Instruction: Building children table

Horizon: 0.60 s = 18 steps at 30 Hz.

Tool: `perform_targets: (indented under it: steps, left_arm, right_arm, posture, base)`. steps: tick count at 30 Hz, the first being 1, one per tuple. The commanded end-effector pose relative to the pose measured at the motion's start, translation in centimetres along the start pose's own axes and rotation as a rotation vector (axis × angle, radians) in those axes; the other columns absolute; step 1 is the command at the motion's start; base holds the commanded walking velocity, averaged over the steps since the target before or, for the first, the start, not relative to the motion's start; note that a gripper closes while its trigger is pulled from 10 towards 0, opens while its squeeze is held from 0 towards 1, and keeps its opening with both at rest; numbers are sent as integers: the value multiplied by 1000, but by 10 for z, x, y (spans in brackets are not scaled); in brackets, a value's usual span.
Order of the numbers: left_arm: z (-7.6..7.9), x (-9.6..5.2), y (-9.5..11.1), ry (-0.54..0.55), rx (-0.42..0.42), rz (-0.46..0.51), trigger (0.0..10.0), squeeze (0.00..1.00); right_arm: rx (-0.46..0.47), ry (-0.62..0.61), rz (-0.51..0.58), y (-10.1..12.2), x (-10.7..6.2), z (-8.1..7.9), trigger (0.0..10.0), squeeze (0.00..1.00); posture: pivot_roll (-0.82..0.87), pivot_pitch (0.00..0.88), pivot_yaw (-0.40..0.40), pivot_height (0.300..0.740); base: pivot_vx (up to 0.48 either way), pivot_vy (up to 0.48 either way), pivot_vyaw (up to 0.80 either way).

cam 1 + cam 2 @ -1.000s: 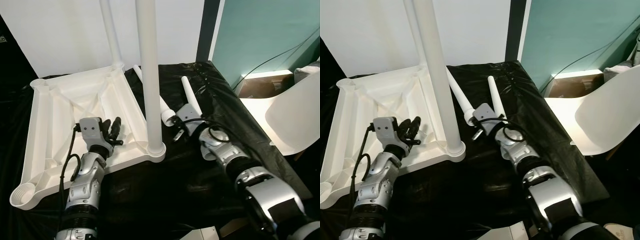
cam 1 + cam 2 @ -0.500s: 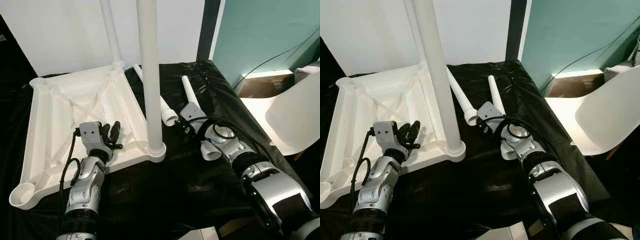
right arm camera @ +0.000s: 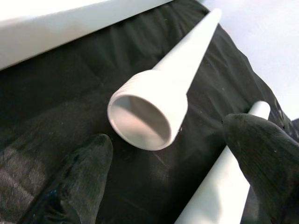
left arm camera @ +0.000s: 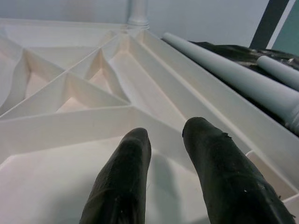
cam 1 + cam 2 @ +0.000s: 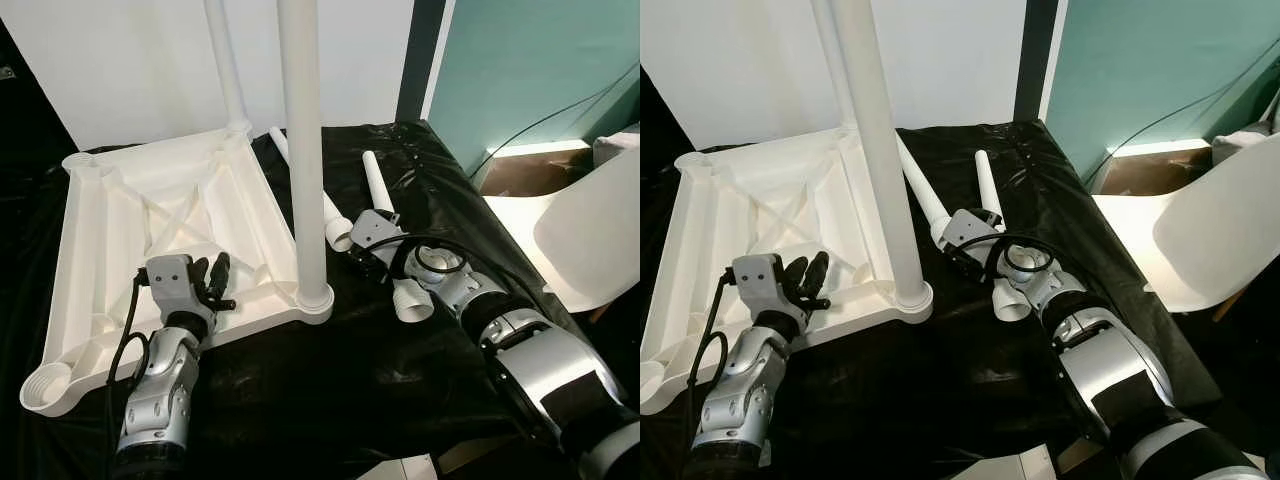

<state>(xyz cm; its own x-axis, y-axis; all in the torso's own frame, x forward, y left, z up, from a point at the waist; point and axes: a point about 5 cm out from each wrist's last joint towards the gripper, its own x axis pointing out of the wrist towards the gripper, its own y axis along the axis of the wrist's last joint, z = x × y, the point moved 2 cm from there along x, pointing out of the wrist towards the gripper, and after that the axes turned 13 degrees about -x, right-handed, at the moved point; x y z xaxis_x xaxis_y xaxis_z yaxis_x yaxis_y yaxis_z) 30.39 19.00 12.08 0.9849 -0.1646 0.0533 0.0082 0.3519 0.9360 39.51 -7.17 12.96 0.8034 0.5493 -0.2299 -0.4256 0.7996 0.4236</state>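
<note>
Right wrist view: right gripper [image 3: 163, 186] fingers apart by a loose leg [image 3: 159, 100]; a bump could roll it. Left gripper [image 4: 163, 140] fingers nearly together.

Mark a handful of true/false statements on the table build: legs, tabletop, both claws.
1. Two legs stand upright in the upside-down tabletop. True: near leg, far leg.
2. Both loose legs lie on the white chair. False: loose leg and second loose leg lie on the black sheet.
3. The right claw is open, with a loose leg's threaded open end facing it. True.
4. The left claw is shut on a leg. False: it holds nothing and sits over the tabletop's ribs.
5. The near corner socket already has a leg. False: it is empty.
</note>
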Motion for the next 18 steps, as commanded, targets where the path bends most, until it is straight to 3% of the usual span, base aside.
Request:
perform_targets:
  steps: [1,18]
  left_arm:
    - [-2,-2,-1,8,16,-14,10000,0]
    - [-3,-19,1,28,37,-40,10000,0]
  right_arm:
    - [-31,7,-9,0,1,1,10000,0]
    - [-247,-7,-101,-9,2,10,10000,0]
  posture:
    - [166,7,-7,740]
    - [231,28,0,740]
  base:
    - [0,0,0]
    - [0,0,0]
